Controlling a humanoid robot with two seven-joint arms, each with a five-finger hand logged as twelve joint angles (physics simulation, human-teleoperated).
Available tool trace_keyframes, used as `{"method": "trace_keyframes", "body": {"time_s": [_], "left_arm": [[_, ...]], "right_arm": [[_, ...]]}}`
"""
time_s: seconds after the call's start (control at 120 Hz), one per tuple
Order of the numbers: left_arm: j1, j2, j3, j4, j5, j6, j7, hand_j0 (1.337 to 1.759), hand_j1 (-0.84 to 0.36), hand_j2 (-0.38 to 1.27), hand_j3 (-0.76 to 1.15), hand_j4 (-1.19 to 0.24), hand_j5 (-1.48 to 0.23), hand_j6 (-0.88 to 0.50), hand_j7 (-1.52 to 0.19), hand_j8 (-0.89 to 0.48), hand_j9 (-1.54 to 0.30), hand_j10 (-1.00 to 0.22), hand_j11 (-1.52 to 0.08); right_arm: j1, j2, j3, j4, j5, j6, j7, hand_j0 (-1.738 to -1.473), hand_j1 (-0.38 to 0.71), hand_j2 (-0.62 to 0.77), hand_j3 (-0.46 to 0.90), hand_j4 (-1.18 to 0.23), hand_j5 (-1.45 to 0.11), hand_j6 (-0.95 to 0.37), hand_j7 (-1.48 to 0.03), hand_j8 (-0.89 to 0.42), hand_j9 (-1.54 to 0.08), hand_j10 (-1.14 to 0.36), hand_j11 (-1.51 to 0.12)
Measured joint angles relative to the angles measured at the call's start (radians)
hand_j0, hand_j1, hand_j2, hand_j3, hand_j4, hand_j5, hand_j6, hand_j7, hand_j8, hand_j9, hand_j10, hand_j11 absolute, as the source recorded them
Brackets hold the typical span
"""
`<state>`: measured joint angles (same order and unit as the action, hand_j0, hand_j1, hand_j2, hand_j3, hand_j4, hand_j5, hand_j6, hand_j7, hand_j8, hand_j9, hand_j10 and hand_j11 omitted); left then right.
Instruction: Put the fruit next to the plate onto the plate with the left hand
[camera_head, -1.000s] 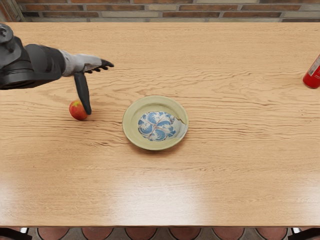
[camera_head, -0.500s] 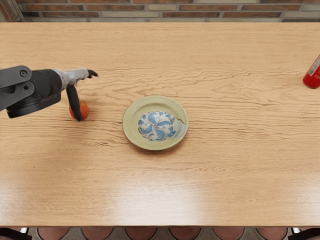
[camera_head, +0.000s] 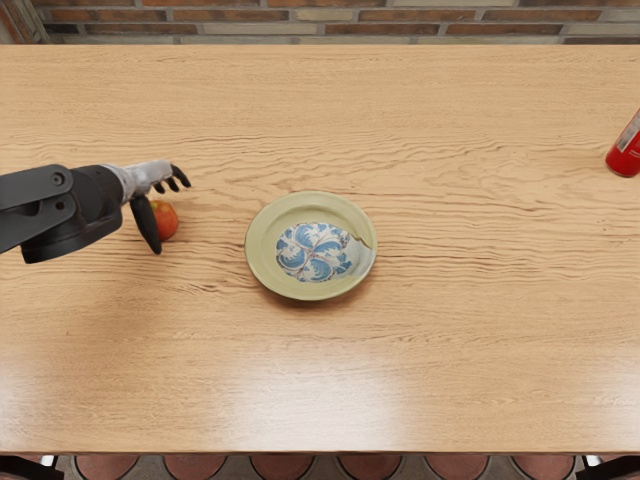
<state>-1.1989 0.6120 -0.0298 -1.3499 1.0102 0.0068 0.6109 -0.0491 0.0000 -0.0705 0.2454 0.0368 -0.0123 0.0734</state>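
Sitting beside plate (camera_head: 259, 246), apple (camera_head: 167, 220) at left hand (camera_head: 149, 187).

Apple (camera_head: 167, 220) – small, round, red-orange with a yellowish patch. It sits on the table left of the plate, near it but apart, not on it. Its left edge is hidden behind the left hand (camera_head: 150, 190). Plate (camera_head: 258, 250) – round, with a pale yellow-green rim and a blue-and-white swirl pattern in the centre. It lies flat near mid-table, with a thin crack-like line at the pattern's upper right.

Bright, even light – soft glare on near table (camera_head: 300, 392) – sharp.
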Motion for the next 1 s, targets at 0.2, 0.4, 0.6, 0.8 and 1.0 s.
{"method": "trace_keyframes", "body": {"time_s": [0.2, 0.4, 0.6, 0.8, 1.0], "left_arm": [[0.022, 0.002, -0.004, 0.0, 0.001, 0.001, 0.0, 1.658, -0.09, 0.08, 0.0, -0.38, -0.47, -0.38, -0.47, -0.33, -0.48, -0.37, -0.48], [0.035, 0.003, -0.004, 0.001, 0.009, 0.004, 0.0, 1.658, -0.19, 0.11, 0.0, -0.51, -0.55, -0.5, -0.56, -0.35, -0.58, -0.44, -0.6], [0.055, 0.0, -0.003, 0.002, 0.013, 0.003, 0.0, 1.653, -0.26, 0.16, 0.0, -0.61, -0.67, -0.58, -0.69, -0.49, -0.72, -0.53, -0.74], [0.057, 0.0, -0.002, 0.003, 0.011, 0.003, 0.0, 1.647, -0.26, 0.15, 0.0, -0.66, -0.73, -0.55, -0.77, -0.44, -0.81, -0.5, -0.84], [0.065, -0.002, -0.001, 0.003, 0.007, 0.001, -0.001, 1.647, -0.27, 0.18, 0.0, -0.68, -0.79, -0.56, -0.82, -0.4, -0.85, -0.5, -0.89]], "right_arm": [[0.0, 0.0, 0.0, 0.0, 0.0, 0.0, 0.0, -1.658, -0.34, 0.0, 0.0, -0.01, -0.01, -0.01, -0.01, -0.01, -0.01, -0.01, -0.01], [0.0, 0.0, 0.0, 0.0, 0.0, 0.0, 0.0, -1.658, -0.34, 0.0, 0.0, -0.01, -0.01, -0.01, -0.01, -0.01, -0.01, -0.01, -0.01], [0.0, 0.0, 0.0, 0.0, 0.0, 0.0, 0.0, -1.658, -0.34, 0.0, 0.0, -0.01, -0.01, -0.01, -0.01, -0.01, -0.01, -0.01, -0.01], [0.0, 0.0, 0.0, 0.0, 0.0, 0.0, 0.0, -1.658, -0.34, 0.0, 0.0, -0.01, -0.01, -0.01, -0.01, -0.01, -0.01, -0.01, -0.01], [0.0, 0.0, 0.0, 0.0, 0.0, 0.0, 0.0, -1.658, -0.34, 0.0, 0.0, -0.01, -0.01, -0.01, -0.01, -0.01, -0.01, -0.01, -0.01]]}}
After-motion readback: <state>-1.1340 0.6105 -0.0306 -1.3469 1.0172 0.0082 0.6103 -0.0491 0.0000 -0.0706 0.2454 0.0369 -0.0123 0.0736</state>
